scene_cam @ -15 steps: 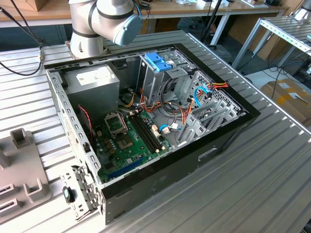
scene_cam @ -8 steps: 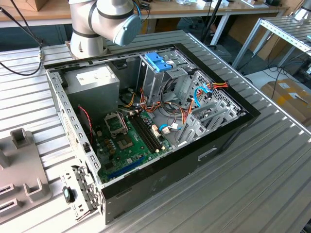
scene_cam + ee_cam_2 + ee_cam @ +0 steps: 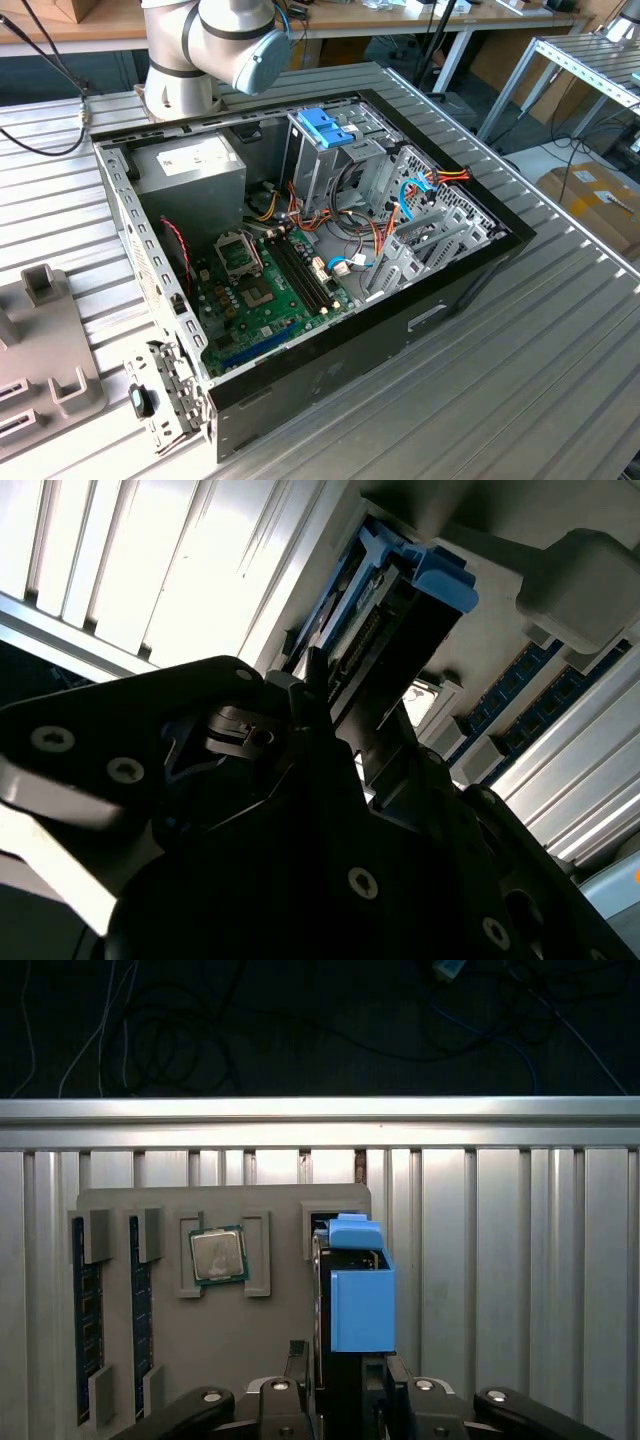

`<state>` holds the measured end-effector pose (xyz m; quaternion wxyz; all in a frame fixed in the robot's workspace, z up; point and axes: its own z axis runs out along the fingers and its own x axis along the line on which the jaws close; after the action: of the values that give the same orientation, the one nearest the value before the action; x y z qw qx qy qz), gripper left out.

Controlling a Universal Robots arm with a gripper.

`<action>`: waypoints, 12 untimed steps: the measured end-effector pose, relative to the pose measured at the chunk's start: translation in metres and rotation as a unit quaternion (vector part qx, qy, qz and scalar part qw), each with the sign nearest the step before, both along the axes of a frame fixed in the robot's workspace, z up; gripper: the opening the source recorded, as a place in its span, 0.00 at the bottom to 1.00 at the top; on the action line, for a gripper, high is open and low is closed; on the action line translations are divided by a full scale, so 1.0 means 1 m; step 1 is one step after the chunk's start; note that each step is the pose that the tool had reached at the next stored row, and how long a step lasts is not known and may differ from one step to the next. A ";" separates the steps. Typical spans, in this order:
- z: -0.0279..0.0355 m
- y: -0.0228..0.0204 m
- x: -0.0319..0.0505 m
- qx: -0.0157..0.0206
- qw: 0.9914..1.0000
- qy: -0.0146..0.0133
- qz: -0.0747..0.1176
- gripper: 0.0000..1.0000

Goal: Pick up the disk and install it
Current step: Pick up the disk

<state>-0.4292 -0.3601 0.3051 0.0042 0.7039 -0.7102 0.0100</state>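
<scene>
In the first wrist view the disk (image 3: 360,1295) stands on edge, its light-blue carrier end pointing away from the wrist. My gripper (image 3: 345,1370) is shut on it, with a black finger on each flat side. The disk still stands in its holder on the grey parts tray (image 3: 230,1360). In the second wrist view the disk (image 3: 395,660) shows its dark metal body and connector edge, capped by the blue carrier, sticking out past the black gripper body. In the exterior view the open computer case (image 3: 330,350) lies on the table with its metal drive cage (image 3: 315,175).
A blue latch (image 3: 325,128) sits atop the drive cage. Motherboard (image 3: 265,290), power supply (image 3: 190,170) and loose cables fill the case. The tray carries a processor (image 3: 218,1255) and two memory sticks (image 3: 88,1330). The ribbed aluminium table (image 3: 500,1260) ends at a rail.
</scene>
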 end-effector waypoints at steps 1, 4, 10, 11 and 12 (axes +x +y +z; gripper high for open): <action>0.0000 0.0000 0.0000 0.000 1.000 0.000 0.000 0.40; 0.0016 0.0000 0.0000 0.000 1.000 0.000 0.000 0.40; 0.0022 0.0000 0.0000 0.000 1.000 0.000 0.000 0.40; 0.0022 0.0000 0.0000 0.000 1.000 0.000 0.000 0.38; 0.0022 0.0000 0.0000 0.000 1.000 0.000 0.000 0.35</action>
<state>-0.4293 -0.3601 0.3072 0.0042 0.7039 -0.7102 0.0099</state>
